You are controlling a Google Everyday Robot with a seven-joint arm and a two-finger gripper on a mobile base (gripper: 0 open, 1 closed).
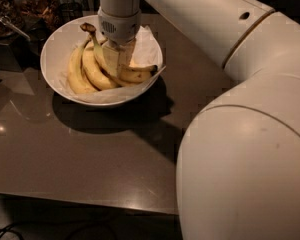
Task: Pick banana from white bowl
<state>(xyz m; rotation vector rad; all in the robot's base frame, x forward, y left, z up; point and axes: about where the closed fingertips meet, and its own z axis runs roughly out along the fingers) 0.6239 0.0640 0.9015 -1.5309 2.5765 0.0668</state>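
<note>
The white bowl (52,41) stands on the table at the upper left, lined with crinkled white paper. Four bananas lie in it. The banana (138,74) is the longest one, with a dark stem at the top and a black tip at the right. Two shorter yellow bananas (79,76) lie to its left. My gripper (116,63) reaches straight down into the bowl and sits on the middle of the long banana, hiding that part of it.
Jars of dark snacks (37,4) and a metal utensil (12,28) stand behind the bowl at the upper left. The grey-brown table (90,154) ends in a front edge near the bottom. My bulky white arm (240,134) fills the right side.
</note>
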